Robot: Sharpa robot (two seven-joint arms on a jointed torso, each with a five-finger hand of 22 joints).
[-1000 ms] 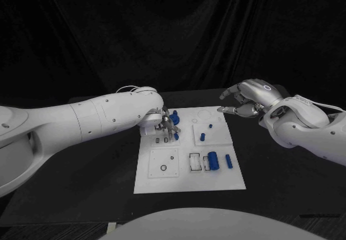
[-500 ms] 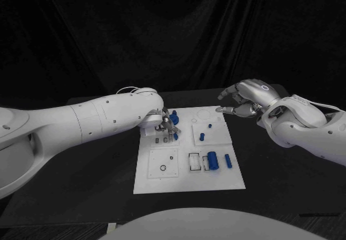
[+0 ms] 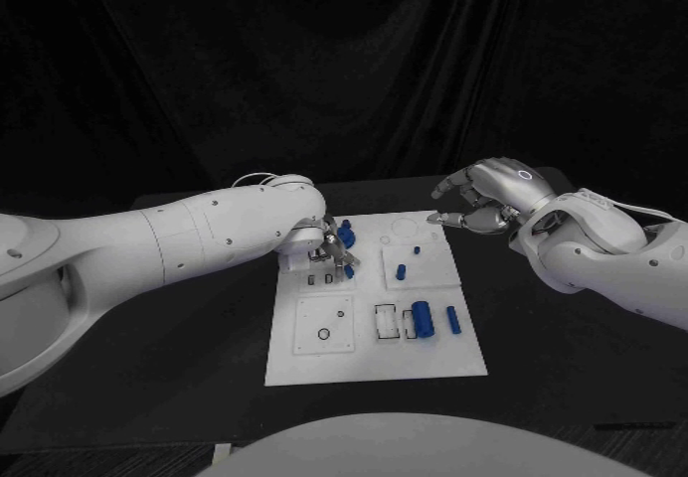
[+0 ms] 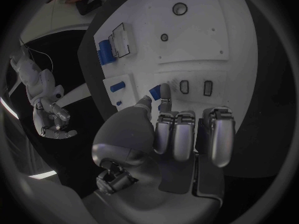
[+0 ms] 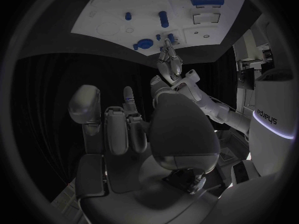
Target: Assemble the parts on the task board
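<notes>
The small blue part (image 3: 347,269) at the far left of the task board (image 3: 376,368) looks light, stiff and slippery, best taken by its sides, and the left hand (image 3: 331,252) pinches it while the right hand (image 3: 480,204) hovers with fingers curled on nothing beyond the board's far right corner above the bench (image 3: 574,348).

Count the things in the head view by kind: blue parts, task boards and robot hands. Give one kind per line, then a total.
Blue parts: 6
White task board: 1
Robot hands, the left robot hand and the right robot hand: 2
Total: 9
</notes>
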